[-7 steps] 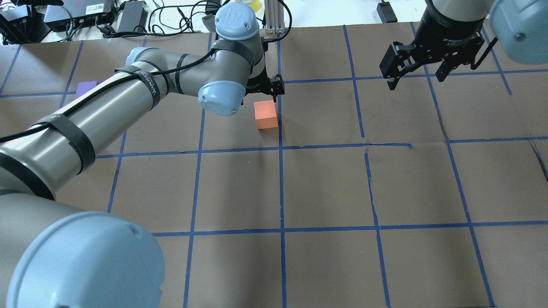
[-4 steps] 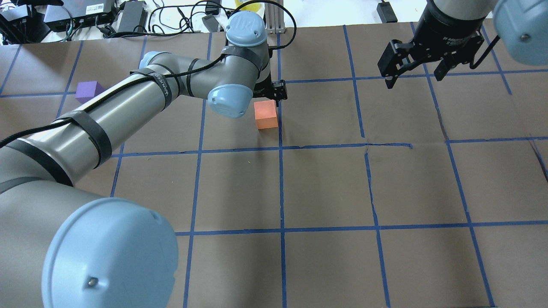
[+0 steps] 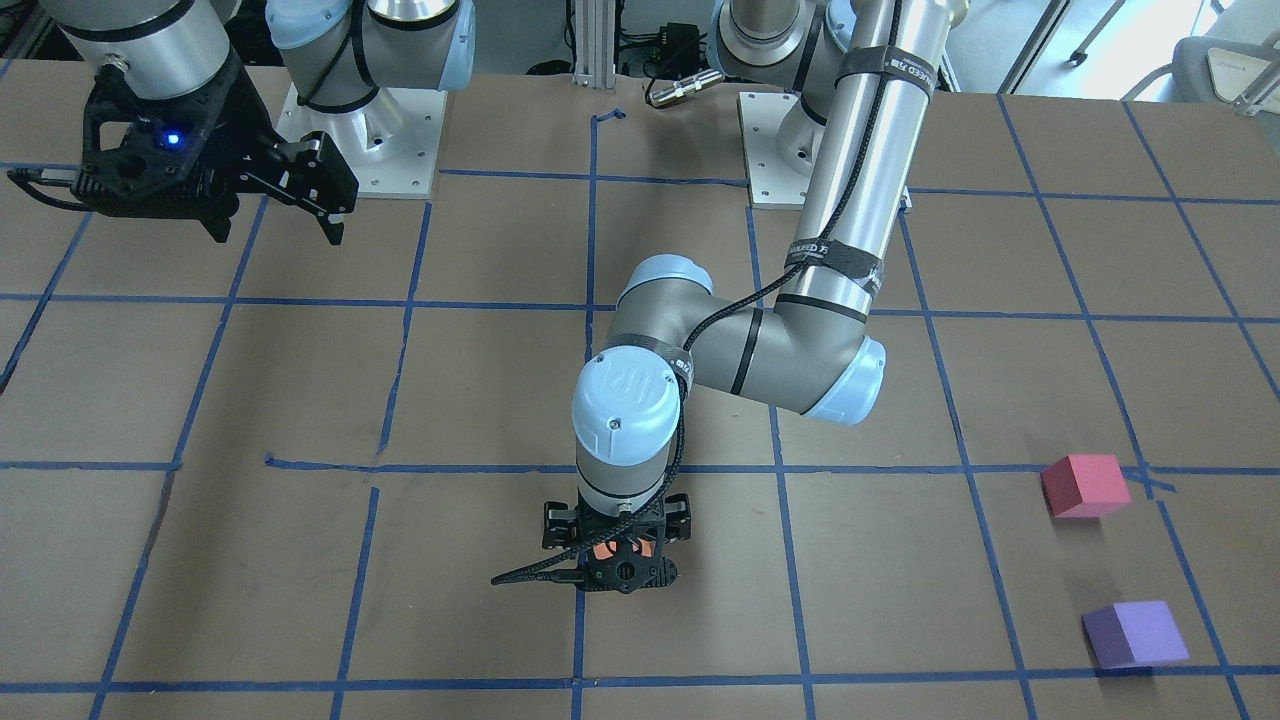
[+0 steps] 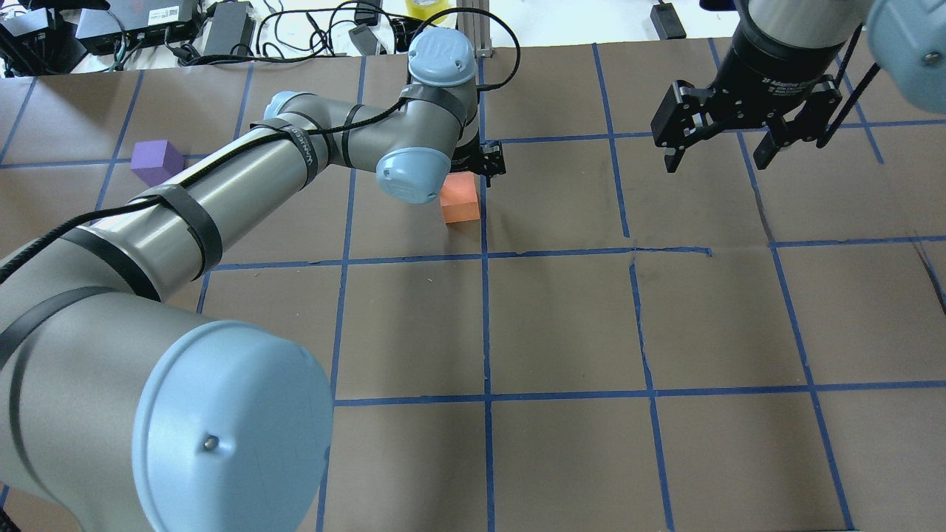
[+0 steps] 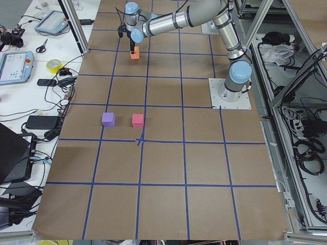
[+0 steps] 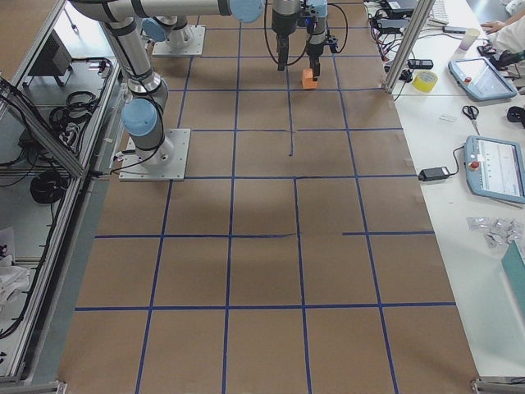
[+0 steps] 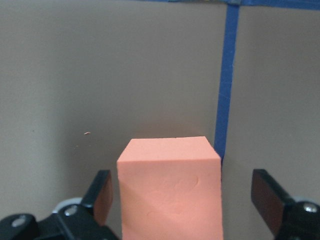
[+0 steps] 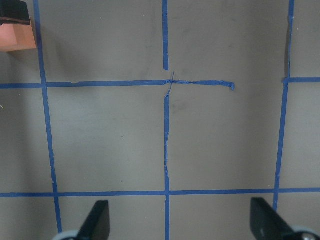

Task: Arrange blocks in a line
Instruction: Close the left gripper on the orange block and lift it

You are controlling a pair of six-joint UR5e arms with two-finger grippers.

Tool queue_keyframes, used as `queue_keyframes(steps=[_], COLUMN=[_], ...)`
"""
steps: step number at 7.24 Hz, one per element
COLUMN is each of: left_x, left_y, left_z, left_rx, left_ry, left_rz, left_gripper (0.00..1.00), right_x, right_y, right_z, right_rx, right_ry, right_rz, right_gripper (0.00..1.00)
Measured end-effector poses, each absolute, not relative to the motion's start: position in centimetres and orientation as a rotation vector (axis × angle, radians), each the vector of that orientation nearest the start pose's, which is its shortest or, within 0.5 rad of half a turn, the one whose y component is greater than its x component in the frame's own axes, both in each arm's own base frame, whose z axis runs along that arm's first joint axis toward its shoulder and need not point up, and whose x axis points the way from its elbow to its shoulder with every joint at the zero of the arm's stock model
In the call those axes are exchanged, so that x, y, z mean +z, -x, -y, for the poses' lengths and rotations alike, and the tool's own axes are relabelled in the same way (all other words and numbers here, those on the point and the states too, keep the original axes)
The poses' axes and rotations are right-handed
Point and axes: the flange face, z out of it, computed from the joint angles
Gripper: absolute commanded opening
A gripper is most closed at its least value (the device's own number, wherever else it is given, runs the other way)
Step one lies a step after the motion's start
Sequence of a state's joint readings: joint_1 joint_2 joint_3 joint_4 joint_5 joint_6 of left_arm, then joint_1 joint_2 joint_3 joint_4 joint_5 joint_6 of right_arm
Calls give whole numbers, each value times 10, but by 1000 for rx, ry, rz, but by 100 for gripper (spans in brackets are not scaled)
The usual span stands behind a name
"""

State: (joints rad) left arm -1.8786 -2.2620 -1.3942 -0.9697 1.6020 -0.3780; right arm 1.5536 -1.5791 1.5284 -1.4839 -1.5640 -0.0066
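The orange block (image 7: 170, 185) sits on the brown paper beside a blue tape line. My left gripper (image 7: 186, 197) is open and low over it, one finger on each side, the left finger close and a gap on the right. In the overhead view the orange block (image 4: 460, 201) is partly covered by the left wrist (image 4: 442, 55). The purple block (image 4: 155, 161) lies far left. In the front view the pinkish red block (image 3: 1083, 485) and the purple block (image 3: 1135, 633) lie apart from each other. My right gripper (image 4: 720, 151) is open and empty, held above the table.
Blue tape lines (image 4: 484, 325) divide the brown paper into squares. Cables and electronics (image 4: 222, 29) lie beyond the far edge. A torn tape end (image 8: 231, 86) shows below the right wrist.
My left arm has lowered over the orange block, now covering part of it. The right gripper has stayed almost in place. The blocks have not moved.
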Motion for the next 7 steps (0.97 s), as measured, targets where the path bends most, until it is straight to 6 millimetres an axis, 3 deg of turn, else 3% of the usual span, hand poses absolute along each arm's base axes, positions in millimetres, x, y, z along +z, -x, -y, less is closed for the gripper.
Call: queue_keyframes(steps=[2,3,5,6,7], left_x=[197,196,194,194,195], left_y=[342,342,341,341,341], left_z=[645,645,644,643,641], left_rx=[-115,-108,-101,-97,-93], left_ry=[106,104,98,92,89], left_rz=[-3128,-3127,-3125,-3125,-3124], left_gripper=[95,84,22,18,6], right_x=[504,504,503,502,502], right_y=[-130,-131,-131,-131,-131], right_z=[485,485,485,485,485], right_rx=[59,58,55,55,54], right_ry=[0,5,11,11,12], right_rz=[-3134,-3134,-3135,-3136,-3138], right_gripper=[100,100,100,100,100])
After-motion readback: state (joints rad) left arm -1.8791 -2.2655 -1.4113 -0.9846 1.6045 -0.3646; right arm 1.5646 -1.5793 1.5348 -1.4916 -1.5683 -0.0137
